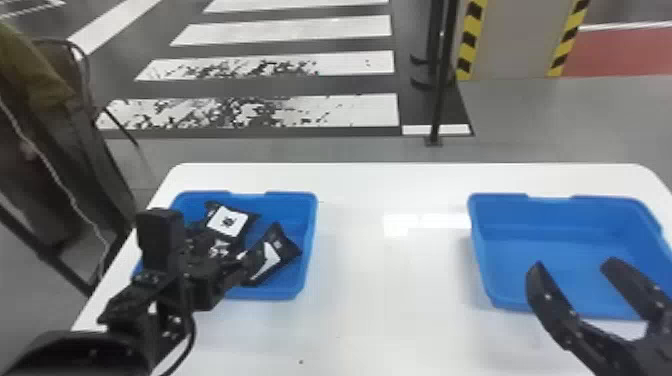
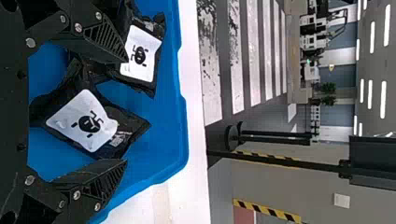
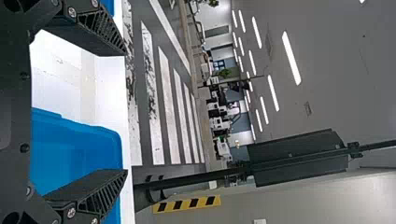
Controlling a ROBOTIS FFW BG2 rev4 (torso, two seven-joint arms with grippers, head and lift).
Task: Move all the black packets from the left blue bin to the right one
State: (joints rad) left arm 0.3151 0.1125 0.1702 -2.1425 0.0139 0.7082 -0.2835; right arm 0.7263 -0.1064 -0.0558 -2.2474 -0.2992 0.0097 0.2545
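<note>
Left gripper: fingers apart over left bin; at least three packets below and beyond them, one mostly hidden, total unclear. Right gripper: fingers apart, right bin beyond.

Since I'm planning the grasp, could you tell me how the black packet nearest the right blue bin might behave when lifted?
The black packet would probably flex rather than stay stiff, given its creased wrapper. Its pointed corners may fold or droop. Its broad, flattish shape seems unlikely to roll.
</note>
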